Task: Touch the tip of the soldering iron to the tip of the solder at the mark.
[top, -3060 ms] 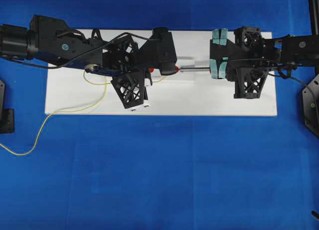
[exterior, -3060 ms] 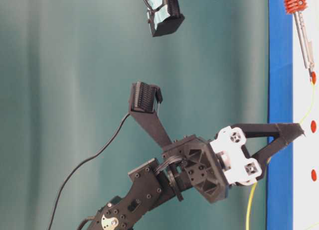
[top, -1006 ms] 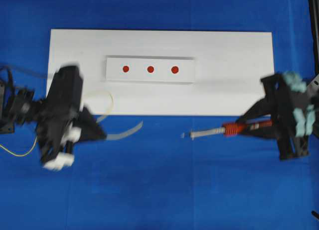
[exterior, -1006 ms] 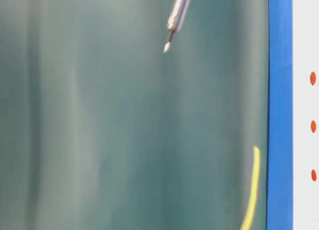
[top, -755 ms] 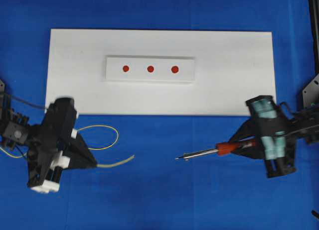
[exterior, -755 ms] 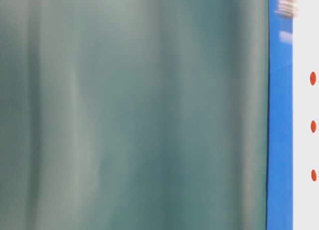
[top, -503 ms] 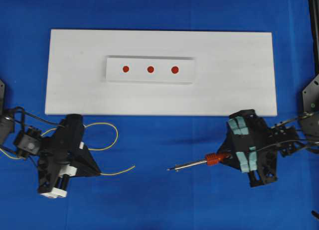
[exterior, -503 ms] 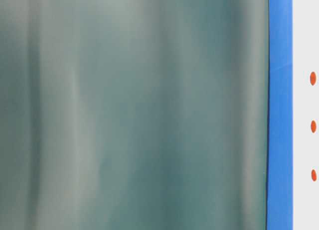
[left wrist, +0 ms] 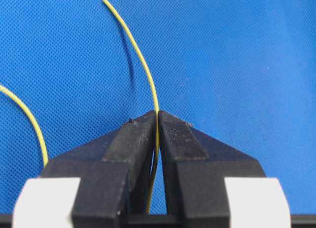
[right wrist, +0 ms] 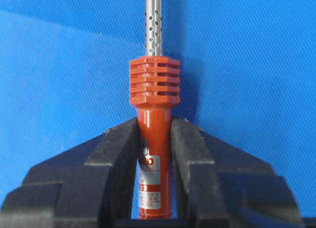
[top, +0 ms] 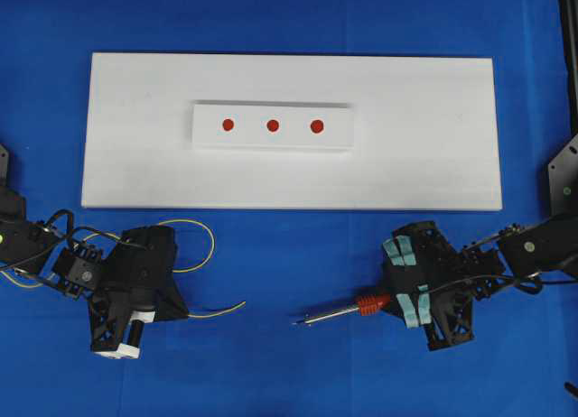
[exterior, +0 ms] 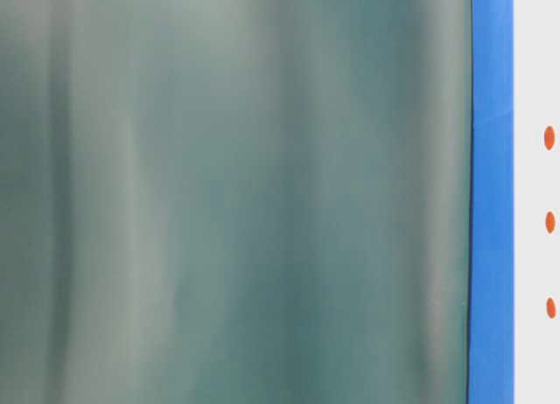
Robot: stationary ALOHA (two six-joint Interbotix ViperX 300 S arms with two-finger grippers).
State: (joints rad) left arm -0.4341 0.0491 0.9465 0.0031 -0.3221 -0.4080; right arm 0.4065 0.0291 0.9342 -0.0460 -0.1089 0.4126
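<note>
Overhead view had the left gripper (top: 176, 310) low on the blue cloth (top: 289, 363), jaws pinched tight on the solder (top: 219, 310). A short free end poked out ahead of the jaws toward the middle; the rest looped back behind them. Up close that wire (left wrist: 143, 65) looked hair-thin and springy, curving away from the pads, so I judged it light, whippy and prone to wander, best pinched close to its tip.

Over on the right, the right gripper (top: 390, 301) was clamped on the iron (top: 339, 312), its shaft running out ahead toward the solder, tips well apart. From the wrist, the jaws squeezed the red handle (right wrist: 153, 134) just behind the ribbed collar. Stiff and light, probably, with a smooth handle that could twist.

Both were well off the board (top: 424, 128) and its three red marks (top: 272, 125).
</note>
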